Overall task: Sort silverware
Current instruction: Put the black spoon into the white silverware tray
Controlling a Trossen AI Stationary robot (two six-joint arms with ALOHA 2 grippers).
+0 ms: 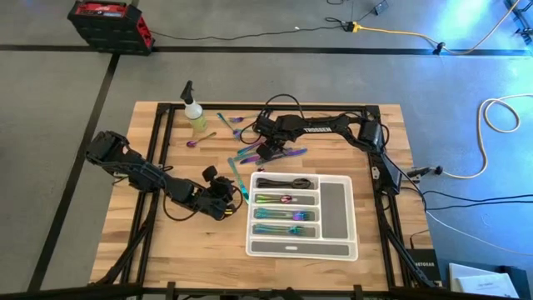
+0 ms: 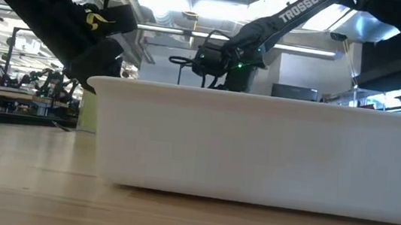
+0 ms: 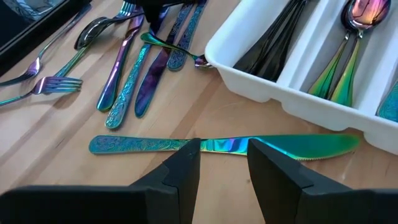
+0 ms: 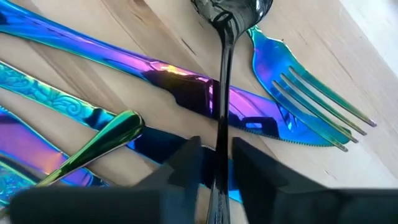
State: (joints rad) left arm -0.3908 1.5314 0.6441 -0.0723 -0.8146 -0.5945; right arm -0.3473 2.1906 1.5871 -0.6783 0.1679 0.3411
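Observation:
Iridescent silverware lies in a loose pile (image 1: 258, 152) on the wooden table, beyond the white tray (image 1: 337, 204). A black spoon (image 4: 224, 74) rests across a rainbow knife (image 4: 155, 78), beside a fork (image 4: 298, 93). My right gripper (image 4: 216, 165) points steeply down over the pile and is closing on that spoon. My left gripper (image 3: 224, 163) stands open at the tray's left side, its fingertips just over the middle of a blue-green knife (image 3: 124, 145) that lies flat on the wood. The tray holds black pieces (image 3: 273, 43) and rainbow spoons (image 3: 354, 37). My right gripper has the black spoon's slim handle (image 4: 222, 127) between its two fingers, back from the bowl (image 4: 230, 9). The fingers come from above, pointing steeply down, and lie across the handle. The spoon still lies on the rainbow knife beneath it.
A yellow-green spray bottle (image 1: 196, 115) stands at the table's far left, with a lone spoon (image 1: 198, 140) and forks (image 1: 229, 122) near it. In the low view the tray's white wall (image 2: 257, 149) fills the foreground. Bare wood lies left and in front of the tray.

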